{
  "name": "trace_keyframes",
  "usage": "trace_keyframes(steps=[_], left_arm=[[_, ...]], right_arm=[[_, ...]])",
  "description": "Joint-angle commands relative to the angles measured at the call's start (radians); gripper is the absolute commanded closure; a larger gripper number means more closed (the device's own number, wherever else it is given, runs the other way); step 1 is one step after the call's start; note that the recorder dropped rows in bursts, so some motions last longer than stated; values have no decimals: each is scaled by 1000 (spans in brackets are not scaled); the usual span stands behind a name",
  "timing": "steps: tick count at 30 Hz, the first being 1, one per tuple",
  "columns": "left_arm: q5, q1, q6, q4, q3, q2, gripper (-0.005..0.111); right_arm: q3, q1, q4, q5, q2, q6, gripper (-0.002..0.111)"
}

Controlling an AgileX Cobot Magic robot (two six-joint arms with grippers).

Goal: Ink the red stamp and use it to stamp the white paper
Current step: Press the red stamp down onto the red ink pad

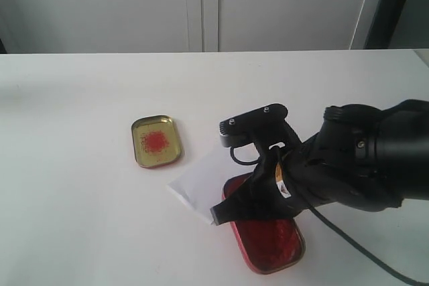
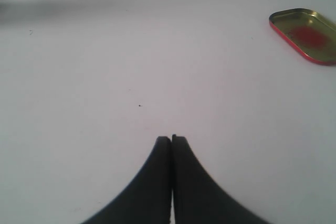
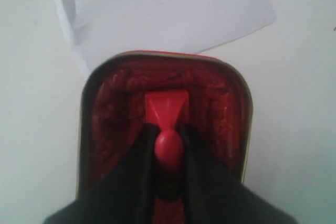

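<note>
Right gripper (image 3: pixel 167 132) clamped on red stamp (image 3: pixel 167 107) knob, base inside red ink tin (image 3: pixel 233 114), lower centre of exterior frame | white paper (image 1: pixel 199 182) just up-left of tin | left gripper (image 2: pixel 171 141) closed, empty

Likely a lab or office: a white table (image 1: pixel 80 185) before plain white cabinet doors (image 1: pixel 120 5).

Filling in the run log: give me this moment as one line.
step: inking | right tool: shut on red stamp, in ink tin | left tool: shut, empty | white paper: beside ink tin
</note>
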Motion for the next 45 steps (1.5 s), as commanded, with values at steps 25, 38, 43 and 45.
trace_keyframes(steps=[25,38,43,45], left_arm=[[-3,1,-2,0,4,-4,107],[-3,1,-2,0,4,-4,107],[-3,1,-2,0,4,-4,107],[-3,1,-2,0,4,-4,107]], right_arm=[[1,-18,20,-114,105,68,108],[1,-51,135,-96,105,68,108],[1,-51,155,-89,105,90,108],[1,-51,155,-86,105,116,108]])
